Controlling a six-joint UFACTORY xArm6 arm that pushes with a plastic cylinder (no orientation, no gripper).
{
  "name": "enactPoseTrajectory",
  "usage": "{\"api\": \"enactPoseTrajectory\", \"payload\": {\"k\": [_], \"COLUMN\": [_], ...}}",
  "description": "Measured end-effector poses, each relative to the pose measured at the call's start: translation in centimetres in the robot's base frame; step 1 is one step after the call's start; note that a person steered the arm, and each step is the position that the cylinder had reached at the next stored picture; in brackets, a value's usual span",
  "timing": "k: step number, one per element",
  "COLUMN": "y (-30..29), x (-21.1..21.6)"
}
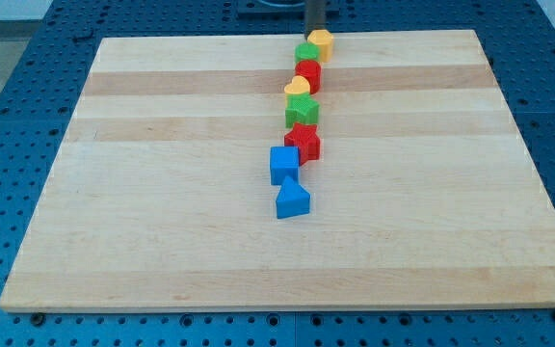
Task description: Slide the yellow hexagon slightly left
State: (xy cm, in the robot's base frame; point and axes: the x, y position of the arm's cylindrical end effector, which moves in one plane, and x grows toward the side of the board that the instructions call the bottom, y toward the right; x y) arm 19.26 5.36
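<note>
The yellow hexagon sits at the view's top edge of the wooden board, at the head of a line of blocks. My tip is the lower end of a dark rod coming down from the view's top. It stands just behind the hexagon, on its upper-left side, touching it or nearly so. A green block touches the hexagon's lower left.
Below the green block the line runs down the view: a red block, a yellow heart-like block, a green star, a red star, a blue cube and a blue triangle. A blue perforated table surrounds the board.
</note>
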Motion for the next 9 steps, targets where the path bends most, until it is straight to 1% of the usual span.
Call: {"api": "enactPoseTrajectory", "payload": {"k": [2,4,7,9], "y": [7.4,6.0,6.0,4.3], "x": [0.0,0.1,2.6,2.6]}}
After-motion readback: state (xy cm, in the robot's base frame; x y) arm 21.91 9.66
